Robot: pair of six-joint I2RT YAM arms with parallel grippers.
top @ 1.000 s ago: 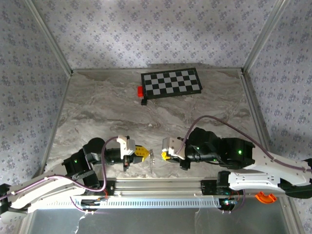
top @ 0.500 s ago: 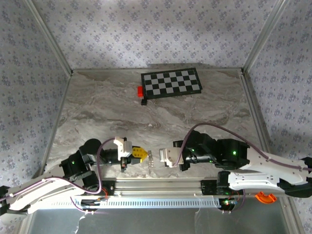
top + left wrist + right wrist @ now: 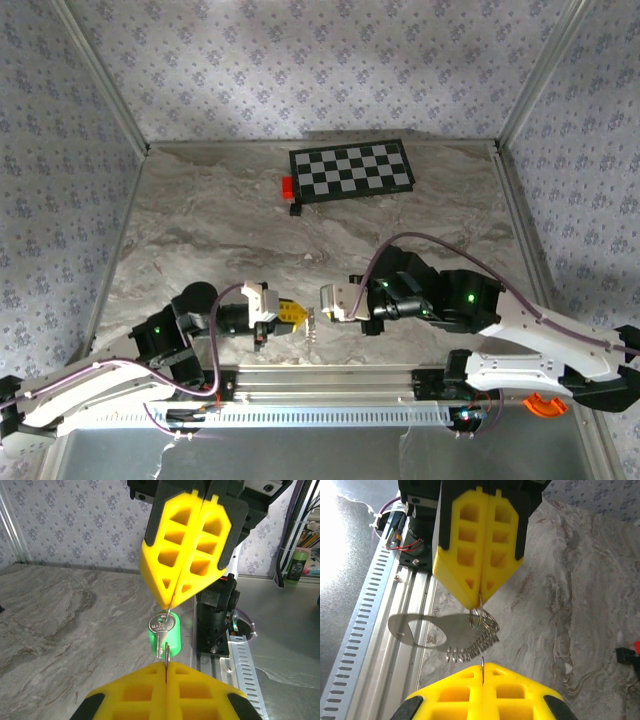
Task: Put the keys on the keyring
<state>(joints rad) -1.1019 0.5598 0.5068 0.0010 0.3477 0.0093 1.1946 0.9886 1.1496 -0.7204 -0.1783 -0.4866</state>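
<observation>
Update: right gripper [image 3: 169, 604] is closing the gap. A second ago it was sitting apart on the right; now it's nearing the left gripper [image 3: 479, 602] tip to tip above the marble table [image 3: 200, 220], near edge, slightly left of centre. Both are staying clenched.

Left is pinching the keyring [image 3: 481, 619], chain [image 3: 472, 650] dangling. Right is pinching a thin metal edge, reading as a held ring [image 3: 482, 662] seen edge-on. So we're probably entering the threading step.

A hanging key [image 3: 160, 626] is showing face-on between the tips, by the green tag [image 3: 172, 639]; can't tell if it's already on.

Materials:
- Ring is looking like thin coiled wire, probably springy.
- Key is flat, stamped, round-headed.
- Tag is translucent plastic.
- Pads [image 3: 462, 545] are yellow wedge-shaped lattice, rigid-looking.
- Marble is smooth, veined.
</observation>
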